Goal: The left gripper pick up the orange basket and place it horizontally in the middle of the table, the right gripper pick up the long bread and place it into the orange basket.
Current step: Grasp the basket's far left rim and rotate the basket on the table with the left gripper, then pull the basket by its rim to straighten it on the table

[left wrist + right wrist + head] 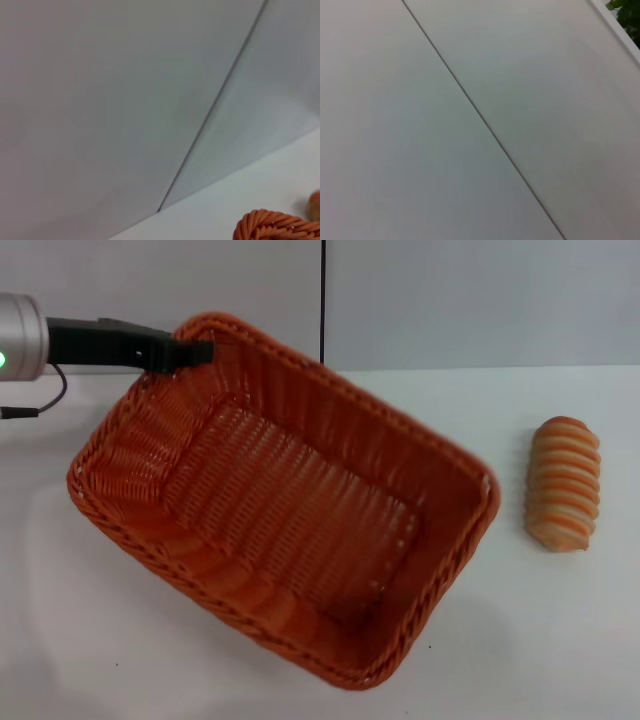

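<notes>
Orange basket (285,510) tilted, far rim seemingly clamped in left claw (200,350).

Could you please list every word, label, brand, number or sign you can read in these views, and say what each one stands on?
None: no readable text shows in any view.
The orange basket, the long bread, the table and the left gripper at the basket's far rim carry no visible lettering or labels.
The green light on the left arm is a plain glow, not a sign.
The right gripper is out of view.
</notes>
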You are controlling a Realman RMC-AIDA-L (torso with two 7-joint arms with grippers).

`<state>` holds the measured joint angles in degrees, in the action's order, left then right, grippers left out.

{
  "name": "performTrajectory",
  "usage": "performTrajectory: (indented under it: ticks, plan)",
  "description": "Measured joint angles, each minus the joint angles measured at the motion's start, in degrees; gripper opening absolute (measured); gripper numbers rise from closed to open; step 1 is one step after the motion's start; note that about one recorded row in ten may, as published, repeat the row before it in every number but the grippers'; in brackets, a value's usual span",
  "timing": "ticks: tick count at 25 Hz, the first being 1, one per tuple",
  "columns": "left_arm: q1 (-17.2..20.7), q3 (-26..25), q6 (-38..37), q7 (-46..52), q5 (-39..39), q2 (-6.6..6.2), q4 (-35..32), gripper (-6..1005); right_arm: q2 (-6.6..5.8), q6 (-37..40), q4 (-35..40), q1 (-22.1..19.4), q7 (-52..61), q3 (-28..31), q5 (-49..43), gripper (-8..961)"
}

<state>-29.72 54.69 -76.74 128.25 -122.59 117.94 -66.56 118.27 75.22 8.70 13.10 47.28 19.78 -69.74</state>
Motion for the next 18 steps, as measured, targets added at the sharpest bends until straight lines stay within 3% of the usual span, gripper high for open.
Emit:
performTrajectory:
  ticks: [11,18]
  plan:
    - [4.26,-0.21,1.97,11.49,5.0,0.16,-2.07,171,-0.55,-1.5,0.0,0.57,0.0,-0.02,-0.27,491]
    - [11.24,3.92,11.04,15.93,8.02,0.61,-1.44,170,-0.71,-3.35,1.1,0.9,-0.12,-1.3,-0.38,491]
